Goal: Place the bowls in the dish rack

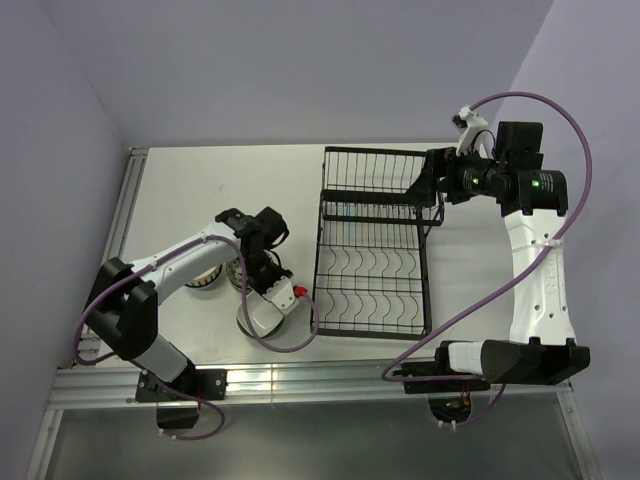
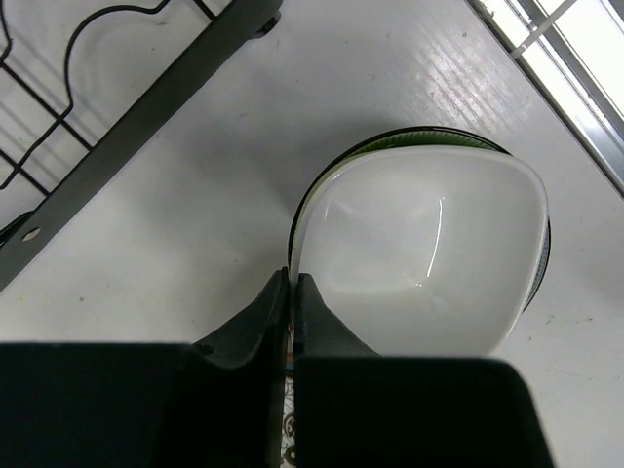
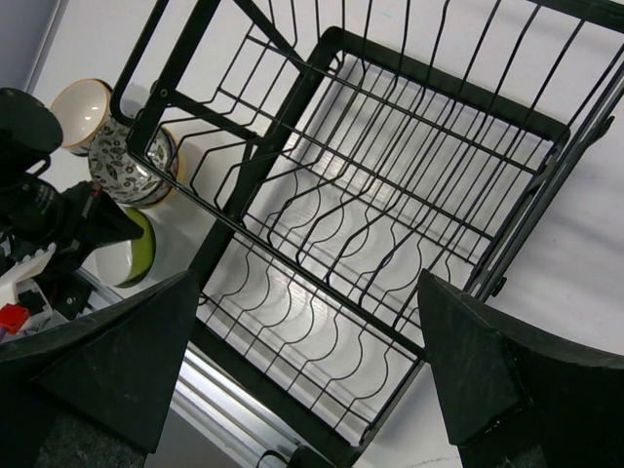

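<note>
A lime green bowl with a white inside [image 2: 429,263] sits on the table left of the black wire dish rack [image 1: 370,331]. My left gripper [image 2: 291,285] is shut on its far rim, one finger inside and one outside. From above, the left gripper [image 1: 266,296] is over that bowl [image 1: 258,320]. A dark patterned bowl [image 3: 132,168] and a cream bowl [image 3: 82,110] stand just beyond it. My right gripper [image 3: 307,292] is open and empty above the rack [image 3: 283,146], near its raised basket end [image 1: 375,175]. I see no bowls in the rack.
The rack's frame bar [image 2: 146,127] runs close to the held bowl. The table's metal rail [image 1: 300,385] runs along the near edge. The left arm's purple cable [image 1: 285,345] loops beside the bowl. Walls close off the back and left.
</note>
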You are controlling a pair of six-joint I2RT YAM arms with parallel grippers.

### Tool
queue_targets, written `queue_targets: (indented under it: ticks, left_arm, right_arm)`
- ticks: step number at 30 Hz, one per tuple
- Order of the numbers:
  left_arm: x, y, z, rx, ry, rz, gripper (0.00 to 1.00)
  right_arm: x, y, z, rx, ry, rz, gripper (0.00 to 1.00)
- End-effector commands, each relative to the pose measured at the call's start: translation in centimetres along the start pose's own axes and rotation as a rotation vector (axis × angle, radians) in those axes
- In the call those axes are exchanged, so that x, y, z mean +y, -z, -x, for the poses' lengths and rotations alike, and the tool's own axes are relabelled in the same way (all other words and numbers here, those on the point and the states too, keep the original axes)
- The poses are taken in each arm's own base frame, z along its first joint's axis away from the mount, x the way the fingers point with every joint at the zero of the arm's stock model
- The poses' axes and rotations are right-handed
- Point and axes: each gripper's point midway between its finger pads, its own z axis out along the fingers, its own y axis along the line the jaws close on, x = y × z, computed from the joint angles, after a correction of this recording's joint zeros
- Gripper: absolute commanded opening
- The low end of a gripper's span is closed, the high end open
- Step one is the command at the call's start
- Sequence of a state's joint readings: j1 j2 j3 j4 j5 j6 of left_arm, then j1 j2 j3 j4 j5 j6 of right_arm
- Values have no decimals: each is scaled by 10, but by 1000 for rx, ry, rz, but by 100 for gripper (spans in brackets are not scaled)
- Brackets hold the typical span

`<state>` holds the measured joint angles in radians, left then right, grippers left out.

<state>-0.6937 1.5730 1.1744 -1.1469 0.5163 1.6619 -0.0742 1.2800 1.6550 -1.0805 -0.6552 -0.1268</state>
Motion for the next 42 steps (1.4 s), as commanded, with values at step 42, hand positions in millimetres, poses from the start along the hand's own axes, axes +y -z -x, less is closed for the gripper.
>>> queue_targets:
  ticks: [42]
  left_arm:
    - [223, 378, 165, -991, 423, 1176, 0]
  right_arm:
    - [115, 40, 144, -383, -10, 450, 100]
